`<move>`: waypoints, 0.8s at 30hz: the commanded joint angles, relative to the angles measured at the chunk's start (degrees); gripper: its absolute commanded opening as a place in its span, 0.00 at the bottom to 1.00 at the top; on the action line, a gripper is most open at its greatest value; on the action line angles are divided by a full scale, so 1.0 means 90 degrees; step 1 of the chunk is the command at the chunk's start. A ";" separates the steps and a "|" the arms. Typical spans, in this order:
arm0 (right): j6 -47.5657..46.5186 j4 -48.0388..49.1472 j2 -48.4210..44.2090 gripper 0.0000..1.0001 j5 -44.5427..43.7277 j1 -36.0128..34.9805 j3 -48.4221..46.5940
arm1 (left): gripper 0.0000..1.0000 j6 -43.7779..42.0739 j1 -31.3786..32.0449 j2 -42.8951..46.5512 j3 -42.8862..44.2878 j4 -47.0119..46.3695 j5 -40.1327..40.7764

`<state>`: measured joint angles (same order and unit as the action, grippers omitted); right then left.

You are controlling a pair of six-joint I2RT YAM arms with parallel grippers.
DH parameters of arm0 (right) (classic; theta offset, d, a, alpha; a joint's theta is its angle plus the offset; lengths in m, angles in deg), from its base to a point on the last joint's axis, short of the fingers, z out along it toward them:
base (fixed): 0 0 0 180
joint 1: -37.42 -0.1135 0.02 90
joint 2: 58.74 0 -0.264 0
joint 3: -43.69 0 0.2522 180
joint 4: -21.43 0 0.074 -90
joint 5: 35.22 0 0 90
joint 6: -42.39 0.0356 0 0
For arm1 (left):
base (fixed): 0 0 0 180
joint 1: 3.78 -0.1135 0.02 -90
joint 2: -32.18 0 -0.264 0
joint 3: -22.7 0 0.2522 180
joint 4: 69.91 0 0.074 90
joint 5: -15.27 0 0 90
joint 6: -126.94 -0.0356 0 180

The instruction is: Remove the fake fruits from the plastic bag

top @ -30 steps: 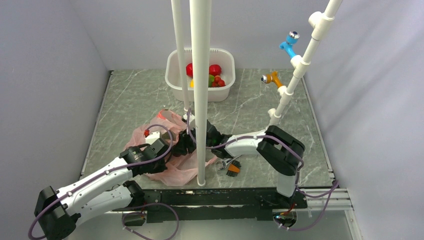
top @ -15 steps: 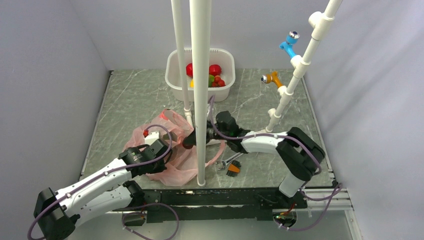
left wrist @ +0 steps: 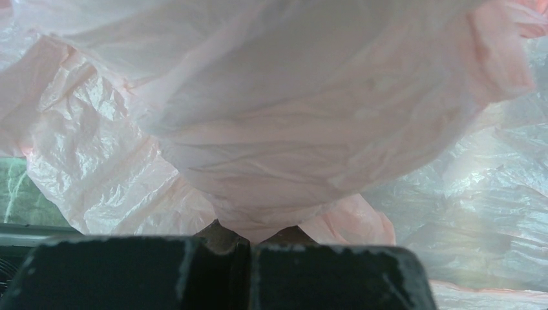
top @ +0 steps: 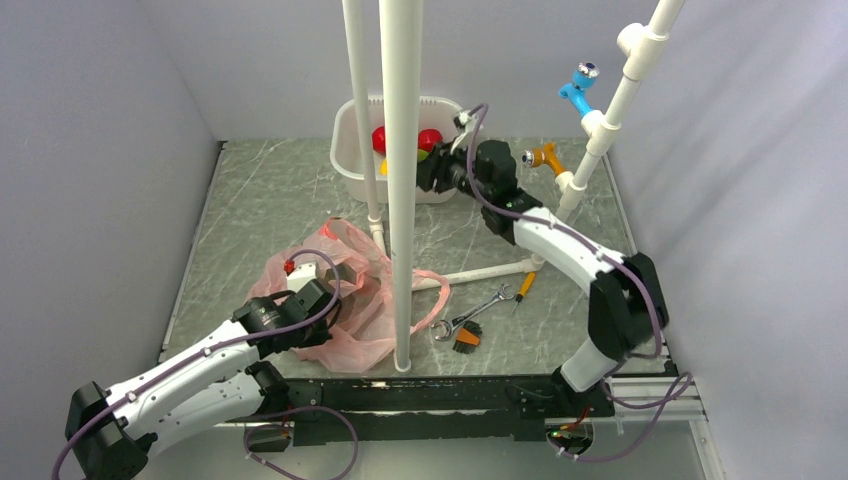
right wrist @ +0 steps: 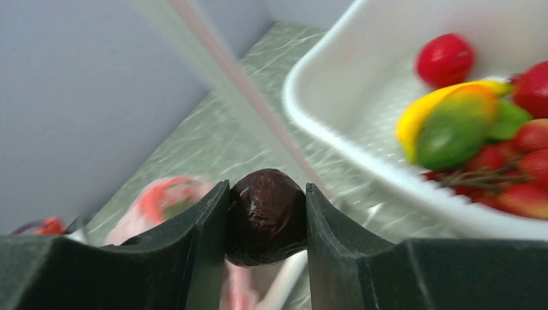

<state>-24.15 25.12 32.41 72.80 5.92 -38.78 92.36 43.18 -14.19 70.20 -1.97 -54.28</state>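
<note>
The pink plastic bag (top: pixel 345 290) lies crumpled at the front left of the table and fills the left wrist view (left wrist: pixel 291 110). My left gripper (left wrist: pixel 253 234) is shut on a fold of it. My right gripper (right wrist: pixel 267 213) is shut on a dark maroon round fruit (right wrist: pixel 267 216) and hovers at the front rim of the white tub (top: pixel 352 150), seen from above (top: pixel 440 172). In the tub lie red round fruits (right wrist: pixel 444 59), a yellow banana (right wrist: pixel 413 119) and a green piece (right wrist: pixel 452 132). A red piece (top: pixel 290 266) shows by the bag.
Two white poles (top: pixel 402 180) stand in the middle and hide part of the tub. A slanted white pipe frame (top: pixel 600 130) with blue (top: pixel 576 85) and orange (top: pixel 543 156) pegs stands at the right. A wrench and orange-handled tools (top: pixel 470 325) lie front centre.
My right gripper has left the bag mouth and swung back and to the right, up to the tub, carrying the dark fruit. My left gripper has stayed shut on the bag.
</note>
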 commanded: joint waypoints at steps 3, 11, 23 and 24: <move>-0.0591 -0.0804 0.1746 0.09 -0.0622 0.0510 -0.1911 | 0.00 0.0226 0.0026 0.0032 0.0097 -0.0120 0.0129; -0.1014 -0.1906 0.3659 0.12 -0.0983 0.0750 -0.4450 | 0.09 0.0451 0.0023 0.0115 0.0183 0.0013 0.0112; -0.1294 -0.2671 0.4547 0.36 -0.0996 0.0775 -0.5280 | 0.82 -0.0668 0.0022 0.0244 0.1746 0.0606 0.0376; -0.1315 -0.2759 0.4587 0.39 -0.0996 0.0777 -0.5352 | 0.84 -0.1021 0.0026 0.0166 0.1880 0.0472 0.0306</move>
<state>-34.18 2.17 72.61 64.80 12.65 -83.11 91.74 43.18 -11.58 81.26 2.62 -52.81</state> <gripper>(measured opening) 0.426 0.800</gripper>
